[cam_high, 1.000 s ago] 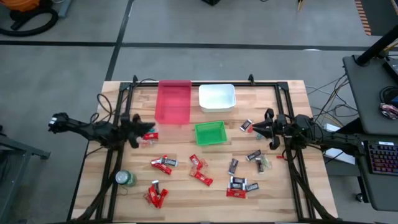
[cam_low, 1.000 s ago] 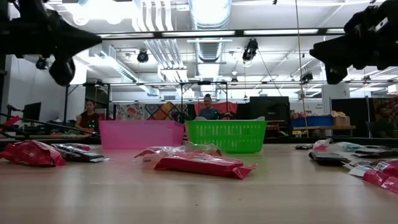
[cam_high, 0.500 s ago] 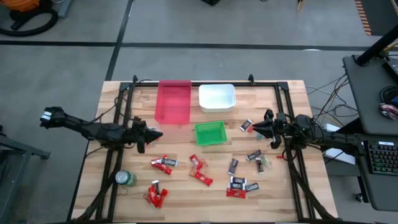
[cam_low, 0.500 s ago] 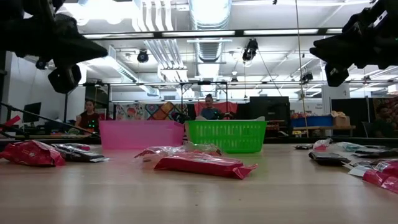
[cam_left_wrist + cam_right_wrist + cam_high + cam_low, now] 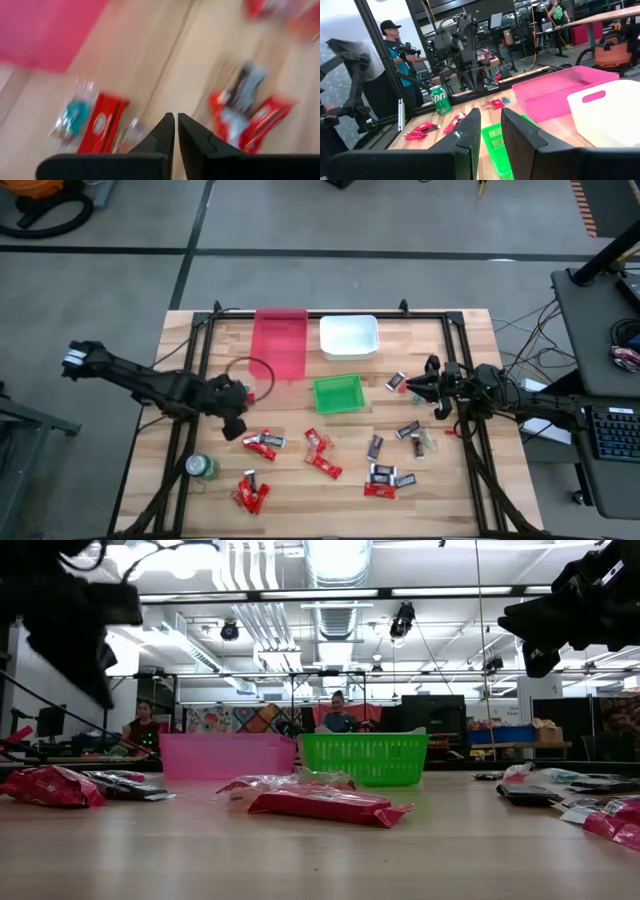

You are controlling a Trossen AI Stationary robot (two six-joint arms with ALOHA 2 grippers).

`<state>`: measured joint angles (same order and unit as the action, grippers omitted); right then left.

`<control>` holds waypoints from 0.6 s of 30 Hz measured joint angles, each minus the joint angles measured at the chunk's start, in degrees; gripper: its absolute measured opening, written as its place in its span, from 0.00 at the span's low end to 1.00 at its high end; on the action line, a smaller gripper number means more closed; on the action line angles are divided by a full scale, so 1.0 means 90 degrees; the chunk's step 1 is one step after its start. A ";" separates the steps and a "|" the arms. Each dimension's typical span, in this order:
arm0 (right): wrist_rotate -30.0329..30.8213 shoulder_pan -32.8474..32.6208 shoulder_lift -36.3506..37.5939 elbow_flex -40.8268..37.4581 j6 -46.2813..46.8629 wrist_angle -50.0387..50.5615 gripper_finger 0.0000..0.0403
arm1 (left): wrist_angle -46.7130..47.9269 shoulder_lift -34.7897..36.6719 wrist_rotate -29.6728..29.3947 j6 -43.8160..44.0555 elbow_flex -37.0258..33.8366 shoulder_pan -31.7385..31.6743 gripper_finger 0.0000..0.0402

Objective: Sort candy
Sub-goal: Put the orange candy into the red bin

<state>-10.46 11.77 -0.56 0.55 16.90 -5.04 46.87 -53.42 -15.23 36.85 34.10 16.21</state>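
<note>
two arms reach over the table (image 5: 470,330) from opposite ends. the left gripper (image 5: 232,427) hangs above the boards at about 9 o'clock of the table centre, just beside the nearest red candy. in the left wrist view its jaws stand almost together with only a thin slit between them, and nothing is held in them. the right gripper (image 5: 425,380) waits at about 3 o'clock, near the table's right rail, raised off the surface. its jaws are a little apart with no object between them, as the right wrist view shows.

most of the candy (image 5: 322,455) lies loose on the table across the near half, from 4 o'clock round to 8 o'clock. red pieces sit mostly toward 6 and 8 o'clock; dark pieces (image 5: 378,446) cluster toward 4 o'clock.

three bins stand at the far half: a pink bin (image 5: 279,342) at 11 o'clock, a white bin (image 5: 349,337) at 12 o'clock and a green bin (image 5: 337,393) near the centre. a green can (image 5: 202,467) stands upright at 8 o'clock.
</note>
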 joint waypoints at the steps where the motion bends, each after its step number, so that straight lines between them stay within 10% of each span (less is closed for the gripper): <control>1: 0.0000 0.0000 0.0000 0.0001 0.0015 0.0000 0.17 | 0.0099 -0.0195 0.0036 -0.0073 0.0022 0.0000 0.05; 11: 0.0000 0.0000 0.0000 -0.0002 0.0069 0.0000 0.17 | 0.0510 -0.1623 -0.0024 -0.0068 0.0066 -0.0012 0.35; 18: 0.0000 0.0000 0.0000 -0.0002 0.0078 0.0000 0.17 | 0.0524 -0.2308 -0.0253 0.0374 -0.0010 -0.0040 0.36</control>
<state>-10.46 11.77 -0.56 0.54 17.60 -5.04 51.59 -74.19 -17.51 40.22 34.02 15.84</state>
